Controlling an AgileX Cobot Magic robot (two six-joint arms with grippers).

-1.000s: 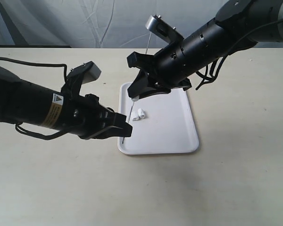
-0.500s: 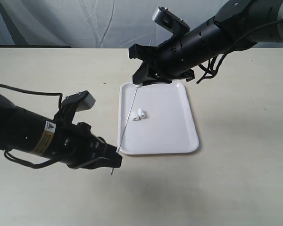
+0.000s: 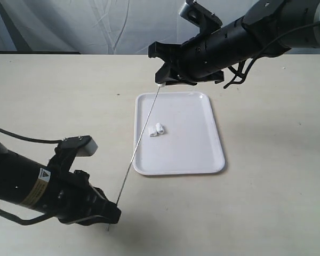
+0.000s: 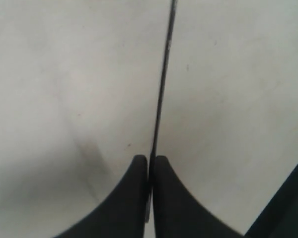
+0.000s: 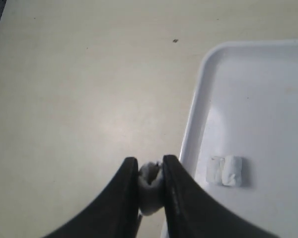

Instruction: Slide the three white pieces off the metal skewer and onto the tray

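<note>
1. Exterior view, far left: the left tool (image 3: 113, 213) sits low over the table (image 3: 266, 202). It is well to the left of the tray (image 3: 202, 160) and nearer the camera, and its black arm enters from the left edge.
2. Its jaws are pressed together on the lower end of the metal skewer (image 3: 138, 145). The left wrist view shows the two dark fingers closed with only the thin rod between them. A short tip of the rod pokes out below the tool, close to the table; whether it touches cannot be told.
3. From that grip the skewer runs straight, slanting up and to the right. It crosses above the tray's left rim and ends at the right tool (image 3: 161, 83).
4. The tray lies flat on the table near the middle of the scene.
5. Two white pieces (image 3: 157, 129) lie on the tray side by side, touching each other. They are near its left rim, just right of the skewer's line and off the rod.
6. The third white piece (image 3: 159, 84) is pinched between the right tool's fingers, whose jaws are parted only by the piece's width. It is held above the table just outside the tray's far left corner.
7. The skewer's upper end meets this piece; whether the rod runs through it cannot be made out.
8. The right arm reaches in from the upper right.
</note>
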